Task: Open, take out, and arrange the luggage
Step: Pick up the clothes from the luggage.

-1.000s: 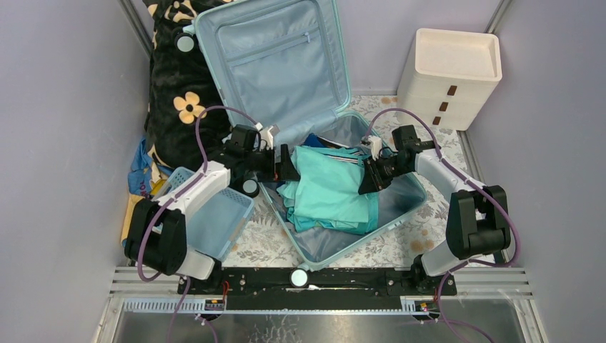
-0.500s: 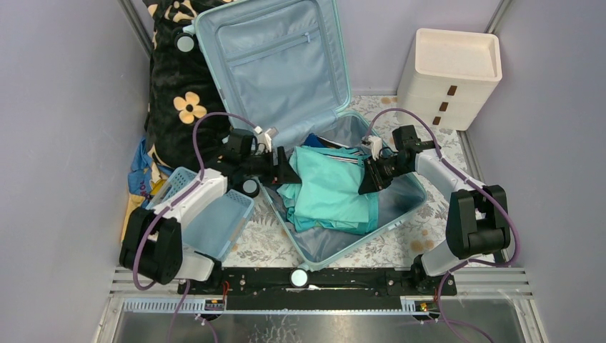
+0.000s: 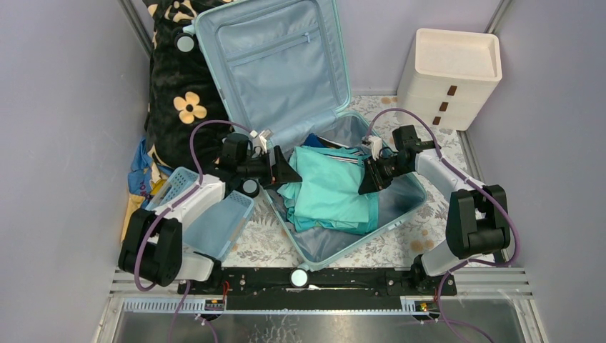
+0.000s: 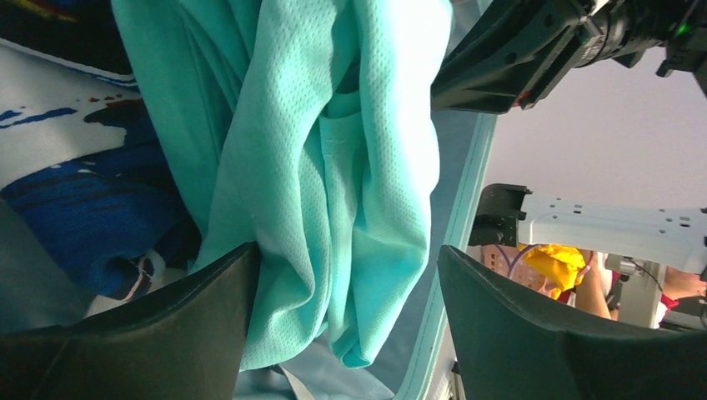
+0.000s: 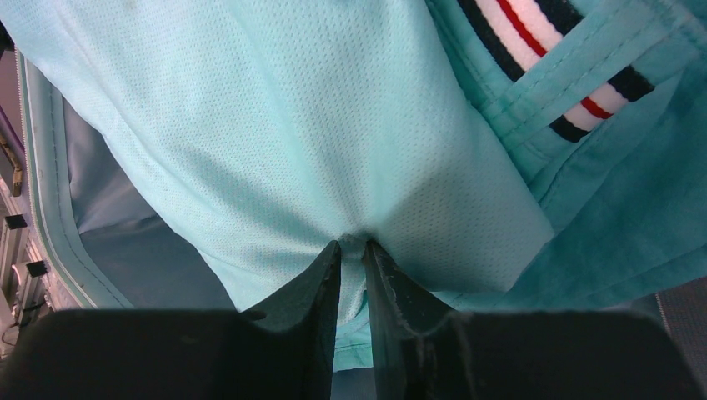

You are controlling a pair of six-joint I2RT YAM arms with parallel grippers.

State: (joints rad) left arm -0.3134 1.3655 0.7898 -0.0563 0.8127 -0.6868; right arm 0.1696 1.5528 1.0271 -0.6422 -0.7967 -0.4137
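Observation:
The luggage (image 3: pixel 275 64) lies open, its lid leaning upright at the back and its lower shell (image 3: pixel 404 196) holding clothes. A turquoise mesh garment (image 3: pixel 336 189) is lifted in a bunch over the shell. My right gripper (image 3: pixel 366 180) is shut on a pinch of its right side; the wrist view shows the fabric (image 5: pixel 292 125) squeezed at the gripper (image 5: pixel 353 243). My left gripper (image 3: pixel 286 171) is at the garment's left edge and stands open. There the cloth (image 4: pixel 333 125) hangs inside the gripper (image 4: pixel 346 250), touching the left finger and apart from the right one.
A small blue basket (image 3: pixel 207 214) sits under my left arm. A black flowered blanket (image 3: pixel 179 93) is piled at the back left, and a cream drawer unit (image 3: pixel 454 75) stands at the back right. More clothes, one with a striped collar (image 5: pixel 550 50), lie beneath the garment.
My left arm has swung a little leftward and its gripper has shifted slightly along the garment's left edge. The right gripper and its hold are unchanged.

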